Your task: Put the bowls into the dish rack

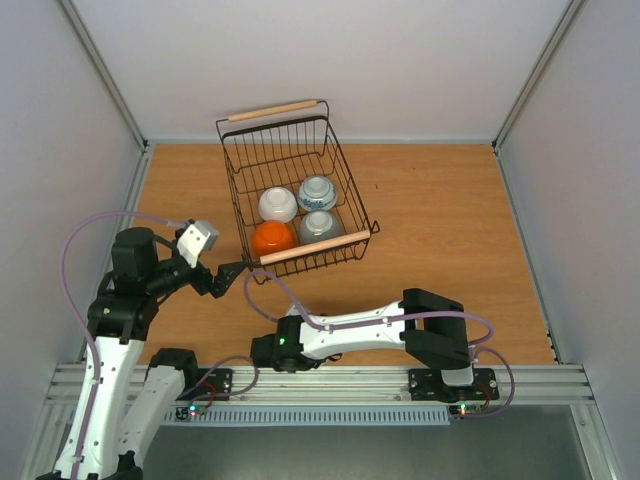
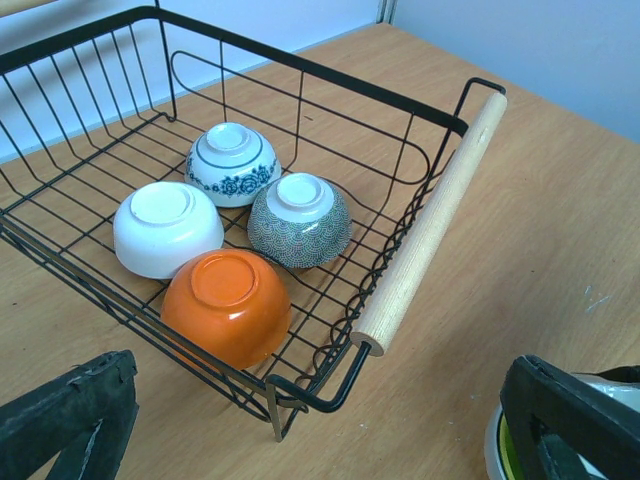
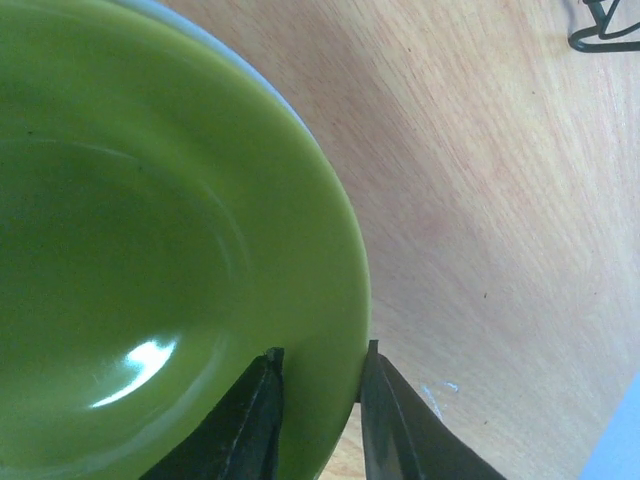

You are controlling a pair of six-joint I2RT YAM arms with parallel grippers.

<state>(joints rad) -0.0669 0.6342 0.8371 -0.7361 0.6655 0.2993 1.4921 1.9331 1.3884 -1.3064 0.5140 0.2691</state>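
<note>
We judged the job roughly two-thirds done. Four bowls already lay upside down inside the dish rack (image 1: 310, 247), which stood on the table (image 1: 450, 230) toward twelve o'clock from the arms. They clustered at the rack's six o'clock end: the white bowl (image 2: 165, 228) at ten o'clock of the group, the blue-and-white bowl (image 2: 232, 165) at two, the orange bowl (image 2: 228, 305) at eight and the grey speckled bowl (image 2: 300, 220) at four. The yellow-green bowl (image 3: 150, 250) sat mouth-up outside the rack, near its near corner, though the overhead view hid it from us. The right claw (image 3: 320, 352) was closing on this bowl's rim, one finger inside and one outside, so we took the pick-up to be under way. A pale edge (image 3: 222, 45) showed just beyond the green rim, perhaps the second white bowl nested underneath, but we could not tell. The left claw (image 2: 325, 400) hung spread wide and empty just outside the rack, facing the loaded bowls. We reckoned what was left was lifting the green bowl over the wire wall, setting it down, and then fetching the sixth.
</note>
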